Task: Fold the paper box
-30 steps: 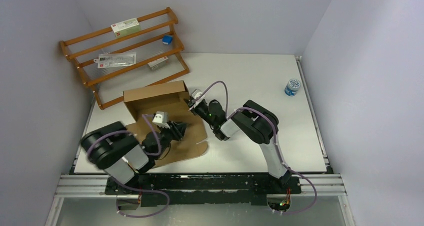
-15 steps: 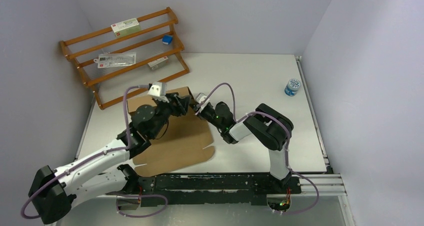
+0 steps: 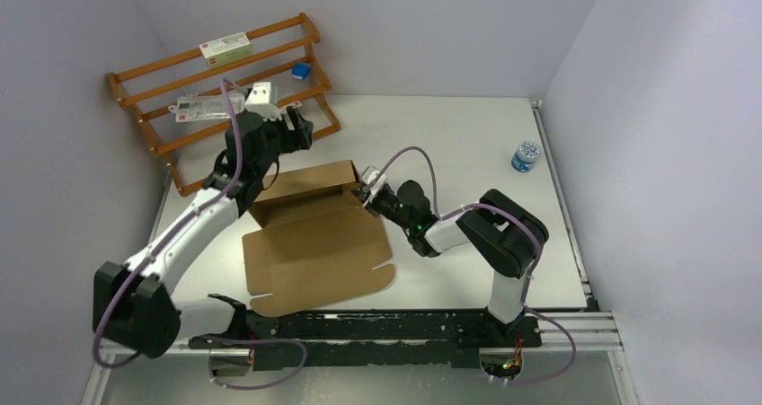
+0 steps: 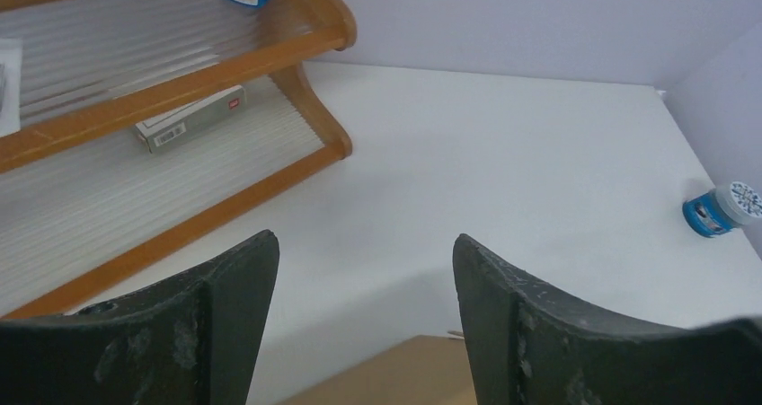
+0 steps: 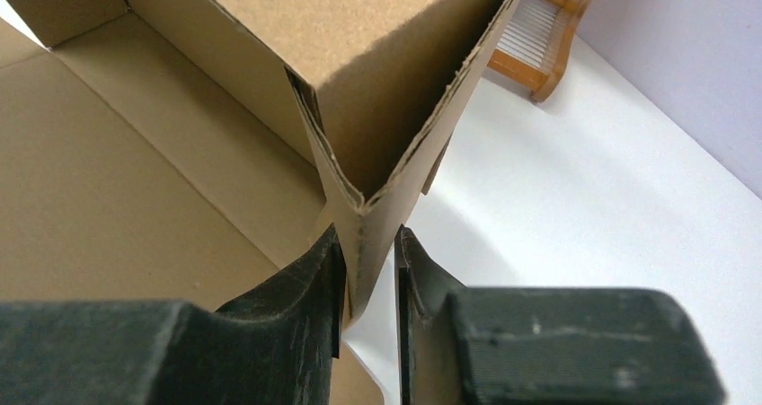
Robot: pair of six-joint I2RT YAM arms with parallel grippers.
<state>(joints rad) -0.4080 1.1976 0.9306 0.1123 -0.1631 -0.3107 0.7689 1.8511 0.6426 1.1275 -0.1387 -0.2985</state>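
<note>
The paper box (image 3: 314,234) looks light, stiff and crease-prone; the right gripper (image 5: 368,254) pinches its raised corner edge, a sound hold, while the left gripper (image 4: 364,270) gapes empty.

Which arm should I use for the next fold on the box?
Left, probably. The left gripper is open and empty, hovering by the far wall of the paper box. The right gripper is clamped on its raised corner, steadying it.

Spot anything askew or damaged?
The box sits rotated, not square to the table, half folded: back wall up, front panel flat. At the corner pinched by the right claw, the cardboard edge looks frayed. Nothing spilled.
</note>
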